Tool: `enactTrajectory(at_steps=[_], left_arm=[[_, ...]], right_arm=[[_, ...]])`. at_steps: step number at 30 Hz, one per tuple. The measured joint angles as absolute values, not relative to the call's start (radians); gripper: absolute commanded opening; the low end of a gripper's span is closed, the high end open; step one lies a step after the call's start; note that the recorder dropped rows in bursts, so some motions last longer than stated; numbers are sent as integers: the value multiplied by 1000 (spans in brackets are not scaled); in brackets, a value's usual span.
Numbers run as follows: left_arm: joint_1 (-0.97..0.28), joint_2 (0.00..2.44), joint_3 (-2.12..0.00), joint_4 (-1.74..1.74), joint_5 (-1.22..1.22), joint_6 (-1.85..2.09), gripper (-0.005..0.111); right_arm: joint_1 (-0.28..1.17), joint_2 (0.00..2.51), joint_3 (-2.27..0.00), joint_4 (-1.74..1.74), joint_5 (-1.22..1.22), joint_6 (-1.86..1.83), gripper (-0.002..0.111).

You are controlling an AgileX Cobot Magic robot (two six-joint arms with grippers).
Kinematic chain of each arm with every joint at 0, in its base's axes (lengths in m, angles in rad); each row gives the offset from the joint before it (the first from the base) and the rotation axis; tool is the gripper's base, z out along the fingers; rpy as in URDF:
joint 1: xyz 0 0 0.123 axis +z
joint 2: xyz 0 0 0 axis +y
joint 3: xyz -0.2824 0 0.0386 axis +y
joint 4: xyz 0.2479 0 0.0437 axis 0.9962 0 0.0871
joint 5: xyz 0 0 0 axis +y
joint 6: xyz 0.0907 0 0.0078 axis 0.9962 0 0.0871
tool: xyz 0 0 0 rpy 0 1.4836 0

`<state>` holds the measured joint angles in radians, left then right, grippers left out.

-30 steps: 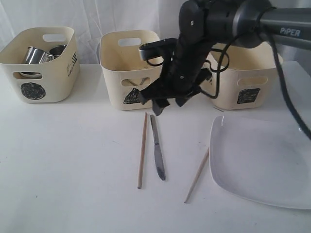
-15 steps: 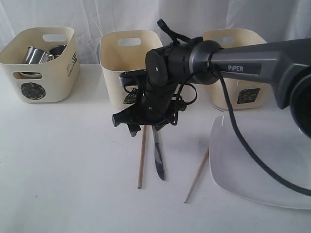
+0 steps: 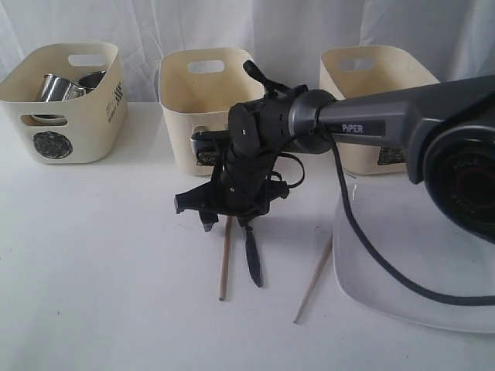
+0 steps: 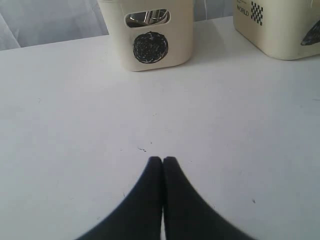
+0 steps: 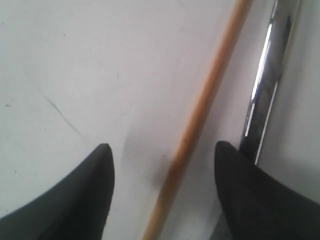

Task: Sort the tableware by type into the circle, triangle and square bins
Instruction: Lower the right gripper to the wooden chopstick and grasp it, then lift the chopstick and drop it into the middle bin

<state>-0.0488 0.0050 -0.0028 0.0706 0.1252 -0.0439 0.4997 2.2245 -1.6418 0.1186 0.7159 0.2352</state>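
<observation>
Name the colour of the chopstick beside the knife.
Chopstick: orange-brown wood, clearest in the right wrist view.

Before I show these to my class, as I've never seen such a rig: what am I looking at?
A two-armed robot sorting tableware. The wide picture is from a camera off the arms; the other two come from cameras on each wrist. The right arm's fingers stand open over a wooden chopstick, beside a knife; nothing is held. The left fingers are shut, empty. On the table: another chopstick, a white plate, a circle tub holding steel mugs, a triangle tub and a square tub.
</observation>
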Motion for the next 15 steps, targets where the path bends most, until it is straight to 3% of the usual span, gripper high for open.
enactTrajectory(at_steps=[9, 12, 15], left_arm=[[-49, 5, -3, 71, 125, -44, 0], [-49, 5, -3, 71, 125, -44, 0], [-49, 5, -3, 71, 125, -44, 0]], right_arm=[[513, 2248, -1652, 131, 680, 237, 54], [520, 2264, -1658, 123, 668, 235, 43], [520, 2274, -1663, 100, 670, 235, 25]])
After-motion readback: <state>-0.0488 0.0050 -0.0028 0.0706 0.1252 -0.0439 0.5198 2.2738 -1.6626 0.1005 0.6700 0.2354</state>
